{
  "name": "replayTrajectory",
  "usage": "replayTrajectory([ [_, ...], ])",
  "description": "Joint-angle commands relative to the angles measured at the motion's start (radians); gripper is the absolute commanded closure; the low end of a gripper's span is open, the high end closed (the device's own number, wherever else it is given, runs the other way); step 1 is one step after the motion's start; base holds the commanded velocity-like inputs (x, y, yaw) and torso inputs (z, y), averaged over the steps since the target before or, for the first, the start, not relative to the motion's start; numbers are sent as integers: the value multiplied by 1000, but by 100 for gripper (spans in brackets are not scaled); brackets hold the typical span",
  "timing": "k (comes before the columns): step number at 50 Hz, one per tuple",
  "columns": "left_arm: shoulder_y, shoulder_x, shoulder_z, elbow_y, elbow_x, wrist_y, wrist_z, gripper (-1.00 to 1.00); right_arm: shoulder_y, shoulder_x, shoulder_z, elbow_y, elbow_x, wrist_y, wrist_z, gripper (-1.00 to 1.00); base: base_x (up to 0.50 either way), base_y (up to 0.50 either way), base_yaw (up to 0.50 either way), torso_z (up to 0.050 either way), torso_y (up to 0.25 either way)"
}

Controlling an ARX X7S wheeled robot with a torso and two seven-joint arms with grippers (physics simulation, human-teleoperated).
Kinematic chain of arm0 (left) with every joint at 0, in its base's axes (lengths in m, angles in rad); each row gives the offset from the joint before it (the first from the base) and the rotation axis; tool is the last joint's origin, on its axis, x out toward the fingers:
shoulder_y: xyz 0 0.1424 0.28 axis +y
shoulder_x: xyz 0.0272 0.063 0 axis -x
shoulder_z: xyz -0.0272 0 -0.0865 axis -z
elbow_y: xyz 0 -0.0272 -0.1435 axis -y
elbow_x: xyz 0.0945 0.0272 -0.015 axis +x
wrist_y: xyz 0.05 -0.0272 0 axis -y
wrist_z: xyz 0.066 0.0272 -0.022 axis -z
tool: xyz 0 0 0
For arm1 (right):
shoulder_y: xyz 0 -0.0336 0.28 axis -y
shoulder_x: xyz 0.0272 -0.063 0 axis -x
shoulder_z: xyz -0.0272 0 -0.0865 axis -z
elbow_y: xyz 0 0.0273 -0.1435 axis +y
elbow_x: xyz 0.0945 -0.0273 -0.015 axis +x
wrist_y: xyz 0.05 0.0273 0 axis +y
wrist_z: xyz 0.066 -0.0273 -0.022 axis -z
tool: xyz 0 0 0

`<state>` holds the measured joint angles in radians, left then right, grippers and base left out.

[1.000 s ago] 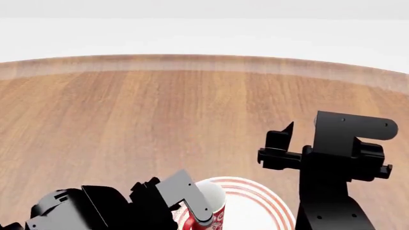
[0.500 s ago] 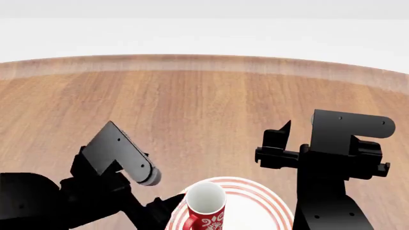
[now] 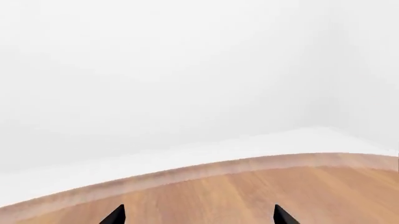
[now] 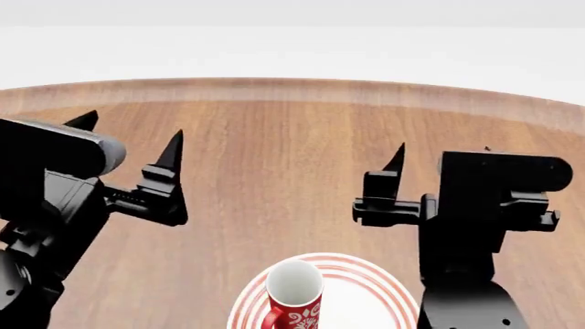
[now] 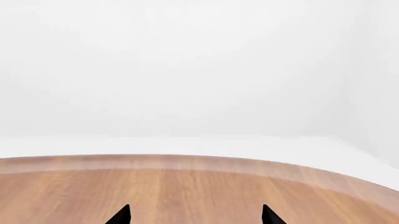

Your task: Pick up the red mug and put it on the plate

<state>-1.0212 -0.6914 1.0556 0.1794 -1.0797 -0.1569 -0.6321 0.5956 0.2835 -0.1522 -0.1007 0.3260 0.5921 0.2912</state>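
Note:
The red mug point(image 4: 294, 303) with its white floral pattern stands upright on the plate point(image 4: 388, 293), a white plate with red rings, at the near edge of the head view. Nothing holds the mug. My left gripper point(image 4: 131, 130) is open and empty, raised at the left, well apart from the mug. My right gripper point(image 4: 442, 152) is open and empty, raised at the right above the plate's far side. The left wrist view shows my left gripper's point(image 3: 198, 217) two tips wide apart over bare wood. The right wrist view shows the same for my right gripper point(image 5: 194, 217). Neither wrist view shows the mug or plate.
The round wooden table point(image 4: 274, 171) stretches ahead to its curved far edge point(image 4: 292, 89), with white floor and wall beyond. The edge also shows in the left wrist view point(image 3: 249, 164) and the right wrist view point(image 5: 187, 161).
My left gripper has let go of the mug, then risen and swung out to the left. The mug stays upright on the plate. My right gripper has drifted slightly up and left.

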Motion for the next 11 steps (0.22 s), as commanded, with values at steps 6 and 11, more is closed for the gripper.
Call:
replayTrajectory([
  [6, 64, -5, -49, 48, 111, 108, -189, -100, -58, 35, -54, -160, -53, -133, -21, -100, 0, 0, 0, 0, 0],
  [11, 75, 3, -45, 31, 122, 115, -188, -100, -62, 38, -64, -168, -58, -136, -22, -100, 0, 0, 0, 0, 0],
])
